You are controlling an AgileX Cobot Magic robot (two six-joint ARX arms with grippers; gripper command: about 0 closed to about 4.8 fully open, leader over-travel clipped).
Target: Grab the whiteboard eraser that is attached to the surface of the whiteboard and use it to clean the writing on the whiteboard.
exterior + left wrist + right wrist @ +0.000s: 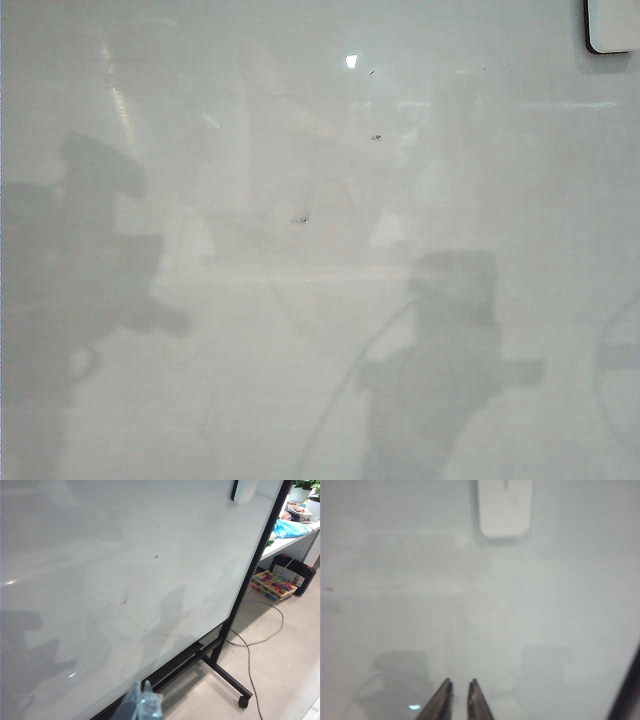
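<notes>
The whiteboard (320, 300) shows no red writing, only a few dark specks, so the wiping looks done. The whiteboard eraser (504, 507) sits stuck to the board at its far right corner. The right gripper (458, 700) hangs empty, fingers nearly pressed together; the left gripper (141, 705) looks closed. No readable labels.

exterior: close, head-on | left wrist: oblique, farther | right wrist: close, head-on | shared: whiteboard (300, 330)

Pale floor (280, 680) with trailing cable (250, 645), colourful box (274, 584), white counter (290, 542).
</notes>
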